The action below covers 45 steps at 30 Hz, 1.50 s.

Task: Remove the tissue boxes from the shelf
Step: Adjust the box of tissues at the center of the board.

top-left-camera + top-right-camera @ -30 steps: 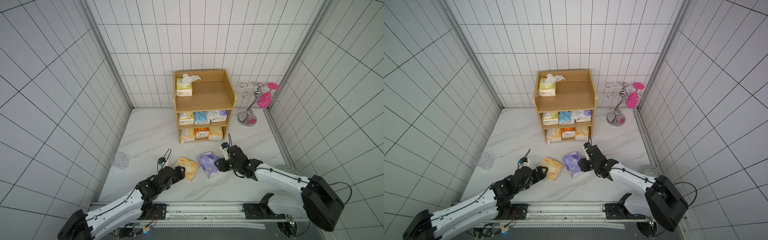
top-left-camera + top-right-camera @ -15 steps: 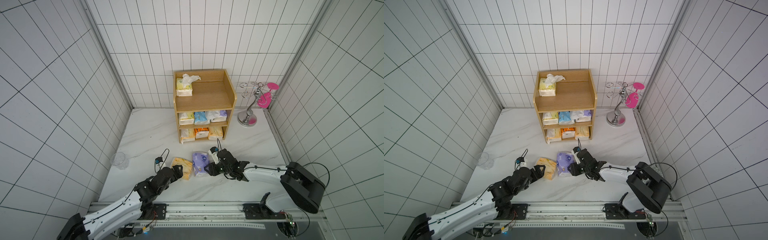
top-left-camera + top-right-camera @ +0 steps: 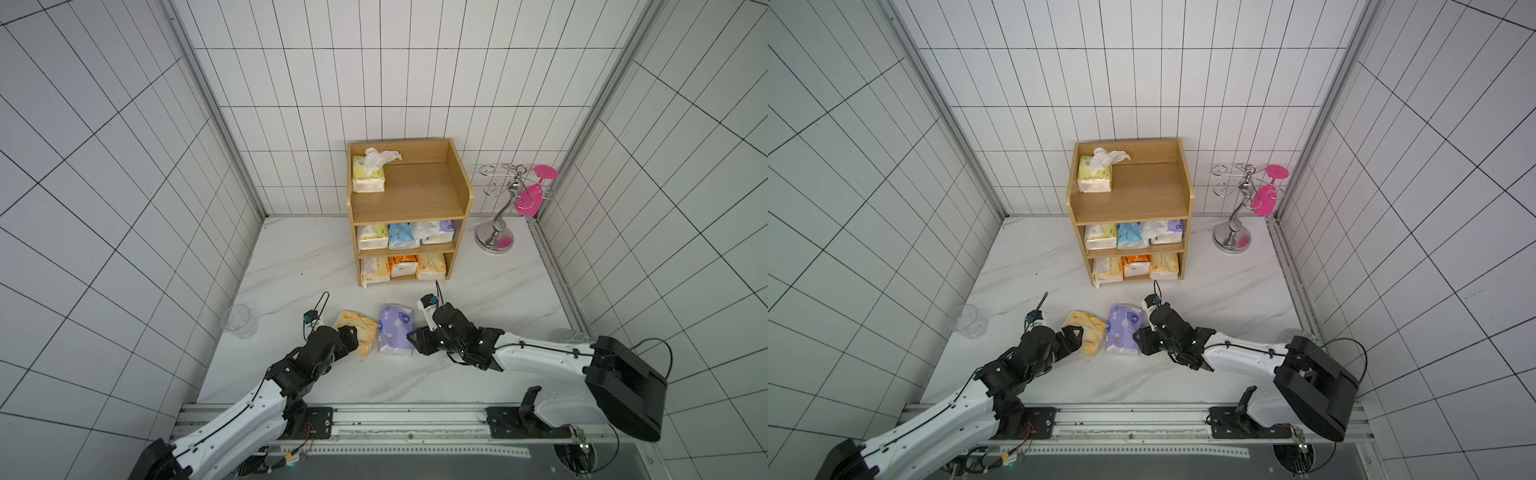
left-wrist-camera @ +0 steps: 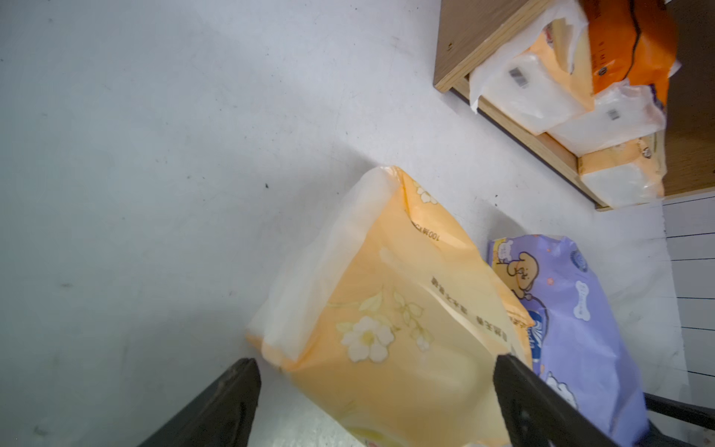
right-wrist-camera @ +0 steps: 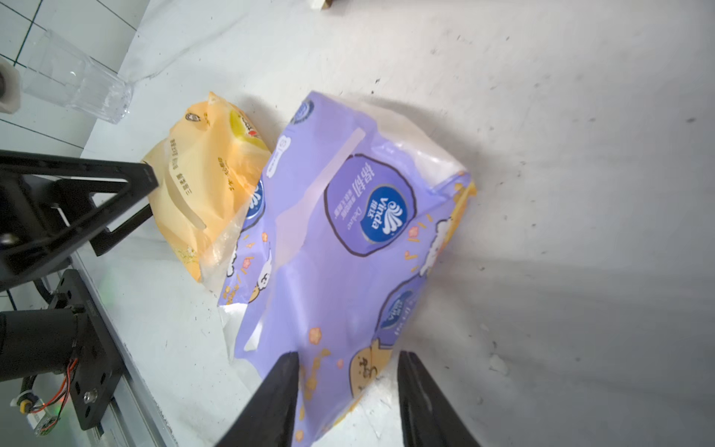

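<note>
The light-wood shelf (image 3: 411, 195) stands at the back wall. A pale yellow tissue box (image 3: 367, 174) lies on its top tier, three more (image 3: 401, 235) fill the middle tier and three (image 3: 403, 266) the bottom tier. On the table in front lie a peach-orange pack (image 3: 359, 328) (image 4: 387, 302) and a purple pack (image 3: 395, 334) (image 5: 348, 232), touching side by side. My left gripper (image 3: 351, 338) (image 4: 375, 362) is open wide, straddling the peach-orange pack's near end. My right gripper (image 3: 411, 338) (image 5: 348, 355) is open around the purple pack's end, one finger touching it.
A clear plastic cup (image 3: 240, 322) stands left of the packs near the wall. A silver stand (image 3: 494, 239) with a pink glass (image 3: 530, 199) is right of the shelf. The metal rail (image 3: 374, 417) runs along the table's front edge. Tiled walls close in three sides.
My right gripper has moved left with the purple pack until it touches the peach-orange pack, and its jaws have narrowed. The peach-orange pack shifted slightly left. The left gripper stays open.
</note>
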Tool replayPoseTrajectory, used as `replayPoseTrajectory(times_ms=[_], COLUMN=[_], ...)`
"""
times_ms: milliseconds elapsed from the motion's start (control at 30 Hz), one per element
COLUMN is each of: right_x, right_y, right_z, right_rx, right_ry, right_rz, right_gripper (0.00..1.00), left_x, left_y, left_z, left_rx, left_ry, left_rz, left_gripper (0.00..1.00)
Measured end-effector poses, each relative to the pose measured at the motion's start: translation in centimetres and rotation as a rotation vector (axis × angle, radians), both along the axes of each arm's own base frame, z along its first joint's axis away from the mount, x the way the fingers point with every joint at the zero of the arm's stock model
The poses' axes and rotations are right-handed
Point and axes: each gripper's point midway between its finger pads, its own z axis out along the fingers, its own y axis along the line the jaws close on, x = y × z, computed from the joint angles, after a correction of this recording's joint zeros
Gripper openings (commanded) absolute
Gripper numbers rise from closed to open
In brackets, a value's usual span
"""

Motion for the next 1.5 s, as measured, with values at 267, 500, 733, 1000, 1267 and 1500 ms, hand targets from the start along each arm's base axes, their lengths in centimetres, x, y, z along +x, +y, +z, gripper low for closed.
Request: replayPoseTrajectory(times_ms=[267,500,733,1000,1267,1500], right_x=[1.2,1.6,1.3,3.4,6.6,8.6], right_y=[-4.6,-5.5,-5.2,-3.5,-1.3,-0.2], right_z=[1.3,0.8,-1.6,-2.1,-1.6,-1.2], right_rx=[0.0,-0.013,-0.071,-0.08,-0.077,-0.074], right_ry=[-0.027,-0.001,0.059,0.081,0.056,0.027], right_rz=[-0.105,-0.124,-0.099,-0.08,-0.031,0.027], right_gripper=[0.5,0.5,0.5,0.49,0.48,0.48], left_x=[2.7,5.5,8.4,9.1,6.3,2.4], left_y=[0.3,-2.4,-4.5,-2.9,-0.1,-1.1], left_z=[-0.5,0.8,1.8,4.1,7.8,4.6], left_rx=[0.034,0.012,0.009,0.055,0.062,-0.084], left_ry=[0.046,0.048,0.037,-0.005,-0.108,-0.05], left_rz=[0.001,-0.072,-0.129,-0.114,-0.08,-0.132], left_gripper=[0.98,0.98,0.98,0.98,0.98,0.98])
